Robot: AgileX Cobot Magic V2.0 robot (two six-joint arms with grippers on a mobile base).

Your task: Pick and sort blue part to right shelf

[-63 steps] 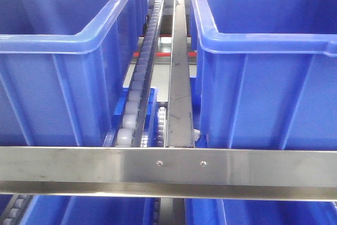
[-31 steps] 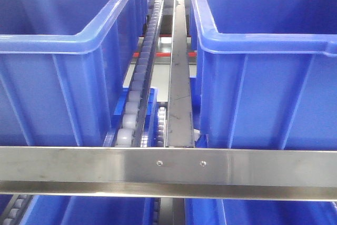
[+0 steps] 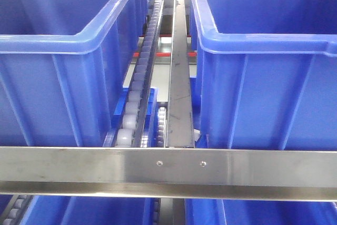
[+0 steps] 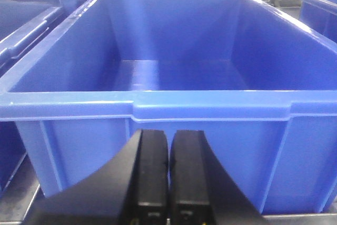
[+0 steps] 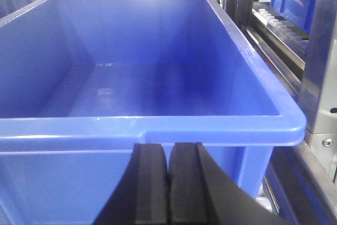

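The blue part is out of view in every frame. The right shelf fills the front view: a flat steel front rail (image 3: 168, 169), a white roller track (image 3: 138, 82) and a steel divider (image 3: 179, 77) running back between two large blue bins. My left gripper (image 4: 168, 135) is shut with nothing between its black fingers, just in front of a blue bin's near wall (image 4: 158, 114). My right gripper (image 5: 168, 148) is also shut on nothing, facing the near rim of another blue bin (image 5: 152, 125). Both bins look bare inside.
The left bin (image 3: 58, 67) and right bin (image 3: 263, 72) flank the roller track. More blue bins (image 3: 105, 212) sit on the tier below the rail. A steel rack upright (image 5: 321, 77) and more roller tracks (image 5: 274, 19) stand to the right of my right gripper.
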